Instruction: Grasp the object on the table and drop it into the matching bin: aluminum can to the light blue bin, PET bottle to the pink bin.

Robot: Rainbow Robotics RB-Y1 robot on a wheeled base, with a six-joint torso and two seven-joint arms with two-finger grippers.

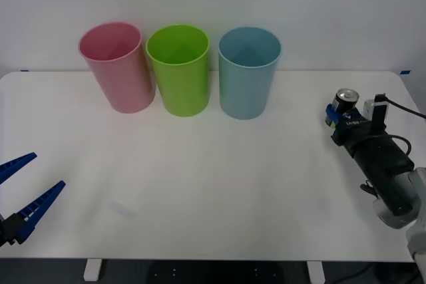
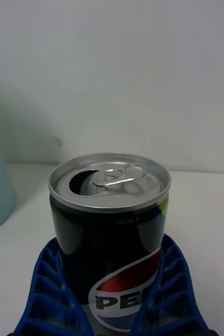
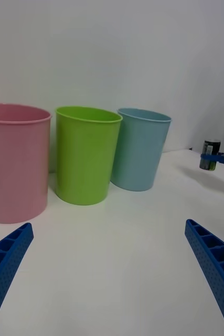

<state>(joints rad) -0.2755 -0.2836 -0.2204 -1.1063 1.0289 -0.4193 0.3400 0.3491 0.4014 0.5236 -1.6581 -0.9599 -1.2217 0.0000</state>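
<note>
The right tool (image 1: 344, 115) is at the right side of the bench (image 1: 213, 191), well right of the bins, with its blue ribbed fingers (image 2: 167, 294) pinching the can (image 1: 345, 102) from both sides. In the right wrist view the can (image 2: 109, 231) stands upright between the two fingers, its silver top facing up with the pull tab and an open mouth showing, and a red, white and blue logo low on its dark side. Its base is lifted clear of the bench.

Three bins stand in a row along the far edge of the bench: the pink bin (image 1: 116, 64) on the left, the green bin (image 1: 178, 68) in the middle, and the blue bin (image 1: 248, 71) on the right, the one nearest the can. All stand upright, mouths open upward. Pink and green are touching or almost so; blue stands just beside green.

The left tool (image 1: 20, 194) is at the near left corner of the bench, its fingers (image 3: 214, 262) spread wide with nothing between them, well apart from the bins. From the left wrist view the can (image 3: 211, 155) shows far off to the right of the blue bin, in the right tool's grip.
</note>
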